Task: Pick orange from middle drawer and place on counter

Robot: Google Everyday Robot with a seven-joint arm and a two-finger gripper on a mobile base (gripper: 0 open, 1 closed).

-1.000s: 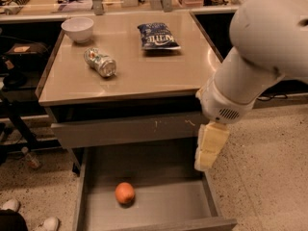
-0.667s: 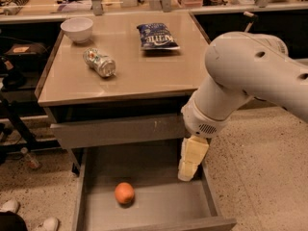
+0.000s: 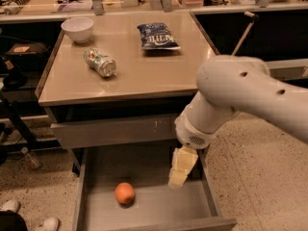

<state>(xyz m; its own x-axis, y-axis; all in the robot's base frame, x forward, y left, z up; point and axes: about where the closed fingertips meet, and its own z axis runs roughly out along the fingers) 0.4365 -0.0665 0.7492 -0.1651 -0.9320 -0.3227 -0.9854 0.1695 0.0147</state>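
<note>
camera view: orange (image 3: 124, 193) loose on drawer (image 3: 159, 203) floor, left of centre. gripper (image 3: 177, 177) hangs over drawer's right side, apart from orange, holding nothing; opening cannot be told. likely light, firm, smooth, prone to roll; grasp across widest part.

On the desk (image 3: 144, 78), a bowl (image 3: 77, 29) sits at the back left corner. A can (image 3: 100, 62) lies on its side in front of the bowl and slightly to its right. A chip bag (image 3: 158, 36) lies at the back, right of centre. Under the desk top is a shut drawer front (image 3: 115, 131), and below that an open drawer (image 3: 159, 207) juts forward. The orange (image 3: 124, 193) rests on its floor, left of centre. The end effector (image 3: 179, 172) hangs over the drawer's right part, apart from the orange, on an arm (image 3: 240, 90) reaching in from the right.
</note>
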